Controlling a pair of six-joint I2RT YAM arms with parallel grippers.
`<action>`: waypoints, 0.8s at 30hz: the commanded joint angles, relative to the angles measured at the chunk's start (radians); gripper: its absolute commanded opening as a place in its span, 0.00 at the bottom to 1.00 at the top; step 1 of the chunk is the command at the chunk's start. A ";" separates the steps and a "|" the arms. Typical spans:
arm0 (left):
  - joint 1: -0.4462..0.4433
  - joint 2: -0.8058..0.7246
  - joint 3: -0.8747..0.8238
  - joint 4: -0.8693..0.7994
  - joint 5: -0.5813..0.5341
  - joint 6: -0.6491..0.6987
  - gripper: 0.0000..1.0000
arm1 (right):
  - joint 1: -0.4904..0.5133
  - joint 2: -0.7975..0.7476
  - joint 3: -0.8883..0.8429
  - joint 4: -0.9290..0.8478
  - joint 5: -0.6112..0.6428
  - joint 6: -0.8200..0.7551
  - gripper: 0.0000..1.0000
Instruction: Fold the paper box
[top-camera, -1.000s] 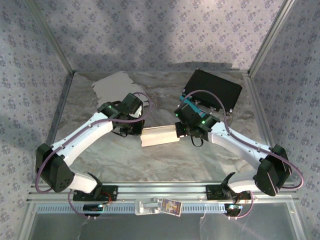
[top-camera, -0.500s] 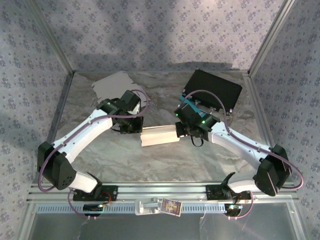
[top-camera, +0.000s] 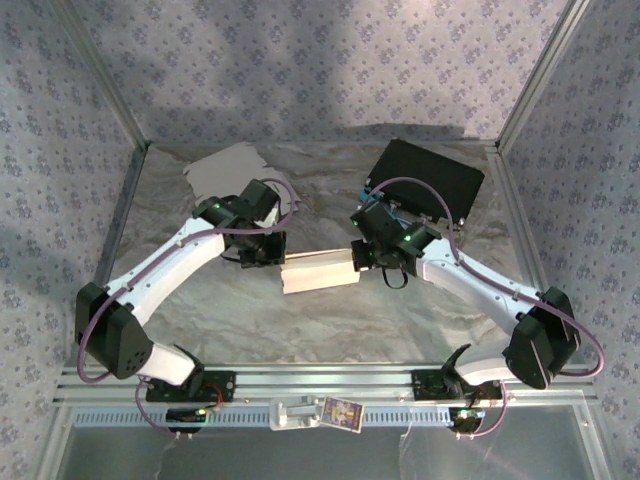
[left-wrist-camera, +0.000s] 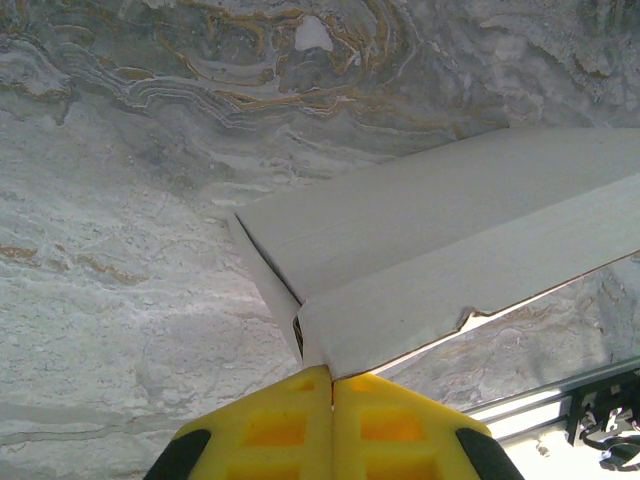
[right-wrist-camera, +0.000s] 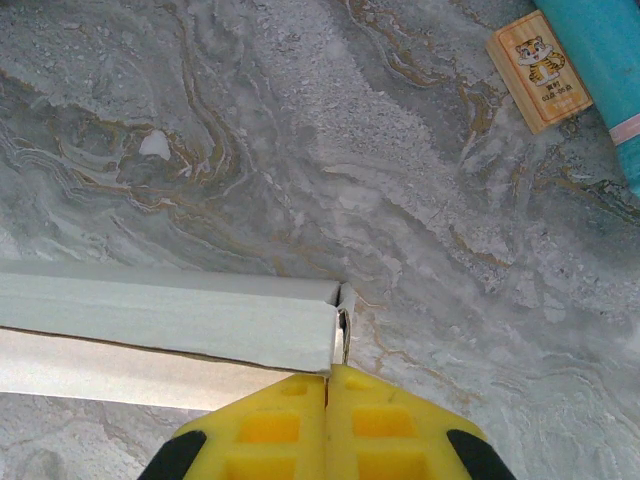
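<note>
The white paper box (top-camera: 318, 272) is held up above the marbled table between my two grippers. In the left wrist view the paper box (left-wrist-camera: 440, 250) shows a long folded flap and an open end slit. My left gripper (left-wrist-camera: 332, 375) is shut, its yellow tips touching the corner of the box's left end. In the top view the left gripper (top-camera: 274, 262) is at that end and my right gripper (top-camera: 361, 260) at the other. Seen from the right wrist, the right gripper (right-wrist-camera: 328, 372) is shut, with its tips against the right end of the paper box (right-wrist-camera: 170, 318).
A black case (top-camera: 425, 180) lies at the back right. A grey cardboard sheet (top-camera: 225, 170) sits at the back left. A teal object (right-wrist-camera: 600, 60) and a small wooden tile with a tiger (right-wrist-camera: 540, 58) lie just beyond the right gripper. Metal frame posts border the table.
My left wrist has turned a little. The right wrist has hardly turned. The box has hardly moved.
</note>
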 joint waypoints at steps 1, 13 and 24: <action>0.003 0.002 0.015 0.039 0.060 -0.007 0.00 | 0.006 0.017 0.026 -0.021 -0.055 0.013 0.00; 0.008 -0.084 -0.145 0.172 0.074 0.045 0.00 | 0.010 0.019 0.017 -0.008 -0.050 0.011 0.00; 0.009 -0.091 -0.164 0.137 0.041 0.108 0.00 | 0.018 0.018 0.013 -0.010 -0.035 -0.010 0.00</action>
